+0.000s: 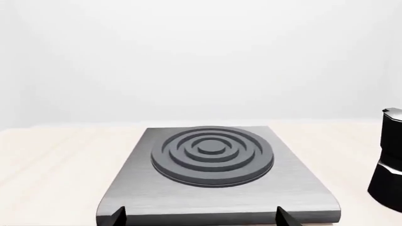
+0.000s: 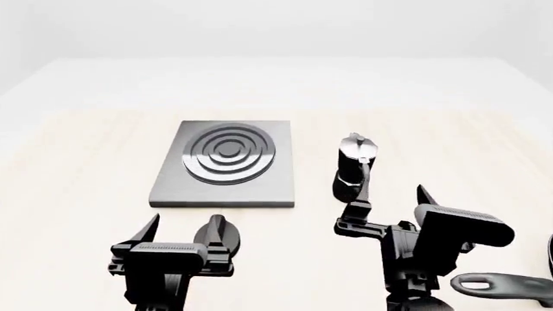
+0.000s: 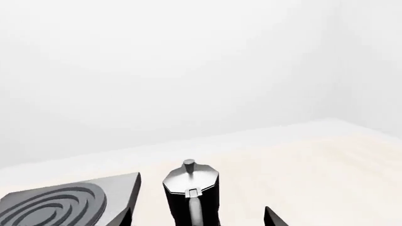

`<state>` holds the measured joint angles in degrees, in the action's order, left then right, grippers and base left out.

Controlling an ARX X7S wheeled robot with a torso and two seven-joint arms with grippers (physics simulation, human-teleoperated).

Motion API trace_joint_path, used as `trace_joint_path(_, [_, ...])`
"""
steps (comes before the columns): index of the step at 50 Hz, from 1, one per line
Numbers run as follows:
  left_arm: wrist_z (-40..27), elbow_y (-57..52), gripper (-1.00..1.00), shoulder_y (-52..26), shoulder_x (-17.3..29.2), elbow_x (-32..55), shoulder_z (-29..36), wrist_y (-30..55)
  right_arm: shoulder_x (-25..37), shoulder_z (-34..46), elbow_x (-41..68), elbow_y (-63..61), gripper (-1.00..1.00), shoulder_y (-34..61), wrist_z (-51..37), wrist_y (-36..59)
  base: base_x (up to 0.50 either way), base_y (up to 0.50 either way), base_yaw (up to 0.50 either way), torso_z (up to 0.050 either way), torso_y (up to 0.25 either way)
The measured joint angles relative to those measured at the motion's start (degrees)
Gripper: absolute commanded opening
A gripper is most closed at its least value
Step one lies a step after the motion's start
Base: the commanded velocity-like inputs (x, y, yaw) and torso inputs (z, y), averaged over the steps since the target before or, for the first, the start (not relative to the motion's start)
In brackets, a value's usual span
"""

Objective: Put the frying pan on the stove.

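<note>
A: Biggest first. Desk [image 2: 78,168], pale wood, carries everything. On it the stove [image 2: 226,163], flat dark grey square slab with raised rings, nothing on top.

B: Frying pan?

A: Barely in frame. Head view shows only the dark grey handle of the frying pan [image 2: 506,286] at the lower right corner, plus a sliver of black rim at the edge. It's well apart from the stove, just beside the right arm.

B: Hands?

A: Left hand [image 2: 185,228] sits just in front of the stove's near edge, fingers spread wide, holding nothing. Right hand [image 2: 394,192] is near the moka pot [image 2: 353,166], fingers spread wide too, empty.

B: Pot position?

A: Upright, black body, silver lid, to the right of the stove, not touching it.

B: Anything smaller?

A: Round black knob [image 2: 219,236] on the desk, right by the left hand.
</note>
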<state>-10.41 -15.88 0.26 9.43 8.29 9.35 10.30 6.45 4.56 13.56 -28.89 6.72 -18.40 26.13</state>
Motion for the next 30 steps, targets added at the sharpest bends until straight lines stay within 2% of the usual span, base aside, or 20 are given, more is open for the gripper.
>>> trace_joint_path(30, [-1.37, 0.63, 1.0, -0.25, 0.83, 0.9, 0.65, -0.63, -1.29, -6.18, -1.35, -1.11, 1.0, -3.06, -11.6, -3.35, 0.0, 0.0, 0.0, 0.0, 0.0])
